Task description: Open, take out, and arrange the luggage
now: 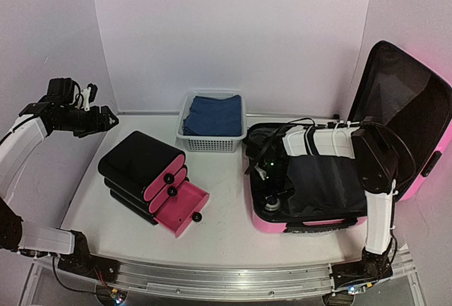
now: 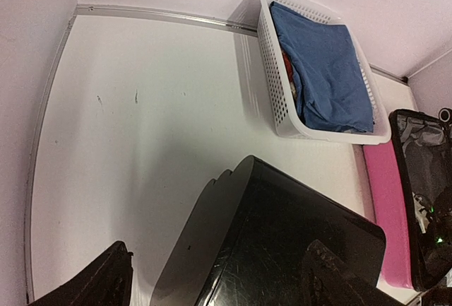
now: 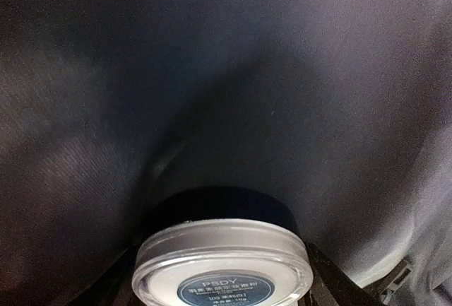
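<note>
- Left tool (image 1: 104, 118) hangs at the upper left of the top view, above the table (image 1: 92, 200). Its jaws are wide and hold nothing, and it has no part in the step in hand.
- Drawer unit (image 1: 145, 168), left of centre, has a glossy black rounded shell and pink fronts with black knobs. The bottom drawer (image 1: 185, 208) is pulled out, pink inside.
- Basket (image 1: 210, 143), upper centre, is rectangular white plastic mesh. It holds folded blue cloth (image 1: 215, 114), soft and matte.
- Right tool (image 1: 272, 191), centre right, reaches down into the luggage. In the wrist view its fingers (image 3: 330, 289) flank a small round jar (image 3: 222, 272) with a clear lid and a dark printed label. I cannot tell whether they press on it.
- Luggage (image 1: 409, 101) lies open at the right of the table, a glossy pink hard shell with its lid standing up. The black woven lining (image 3: 226, 73) is slack and creased.
- Step, as I judge it: taking out, with the jar being picked. The next move calls for a firm squeeze on the jar's smooth sides and a straight lift clear of the loose fabric. The jar then needs a spot, perhaps the open drawer.
</note>
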